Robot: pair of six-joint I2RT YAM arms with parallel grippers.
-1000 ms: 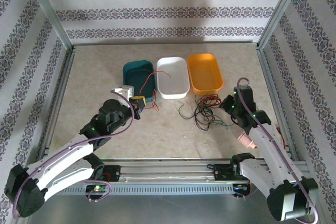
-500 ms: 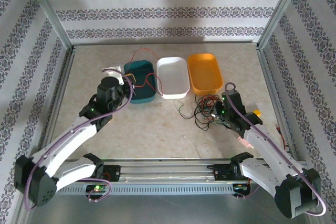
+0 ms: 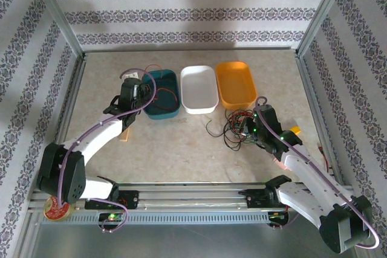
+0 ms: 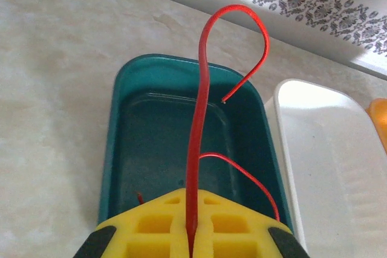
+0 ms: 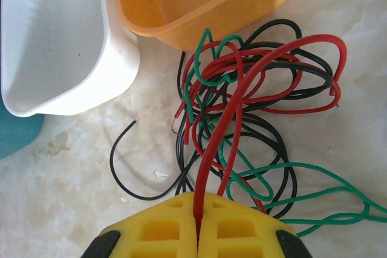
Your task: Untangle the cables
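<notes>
Cable tangle point(image 5: 242, 107), red, green, black, on table at 6 o'clock of orange tray point(image 5: 199, 4). My right gripper point(image 5: 198, 237) clenched on 1 red strand point(image 5: 302, 41) of tangle. My left gripper point(image 4: 190, 237) pinching separate red cable point(image 4: 198, 119) above teal tray point(image 4: 110, 149).

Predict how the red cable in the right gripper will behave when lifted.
Probably bendy but springy: the red cable holds a smooth arc from the right gripper. Likely light, being thin. It may drag the tangle along, being looped through it.
</notes>
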